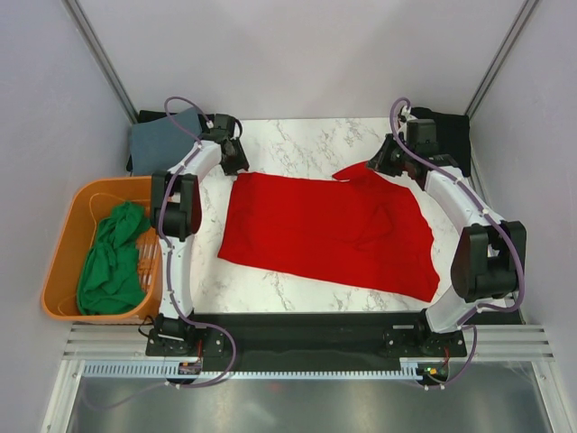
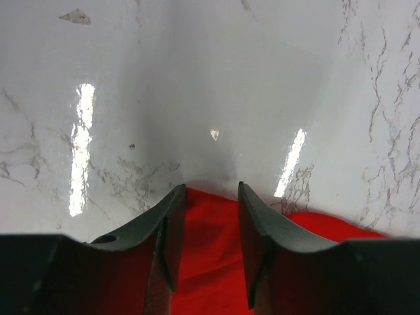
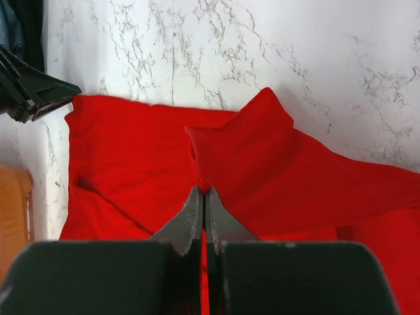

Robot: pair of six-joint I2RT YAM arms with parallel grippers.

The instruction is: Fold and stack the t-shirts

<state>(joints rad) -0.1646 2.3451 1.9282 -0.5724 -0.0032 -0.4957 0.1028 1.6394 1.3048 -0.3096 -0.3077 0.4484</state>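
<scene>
A red t-shirt [image 1: 334, 230] lies spread on the marble table [image 1: 306, 135]. Its far right part is folded over and lifted. My left gripper [image 1: 236, 162] is at the shirt's far left corner. In the left wrist view it [image 2: 210, 188] is open, with the red cloth [image 2: 210, 249] between the fingers. My right gripper [image 1: 383, 162] is at the far right. In the right wrist view it [image 3: 204, 190] is shut on a pinch of the red shirt [image 3: 131, 151]. The left gripper [image 3: 33, 92] shows there at the upper left.
An orange basket [image 1: 68, 234] at the left holds a crumpled green t-shirt [image 1: 113, 262]. A grey-blue cloth [image 1: 162, 140] lies at the far left corner. A dark cloth [image 1: 451, 131] lies at the far right corner. Grey walls stand close on both sides.
</scene>
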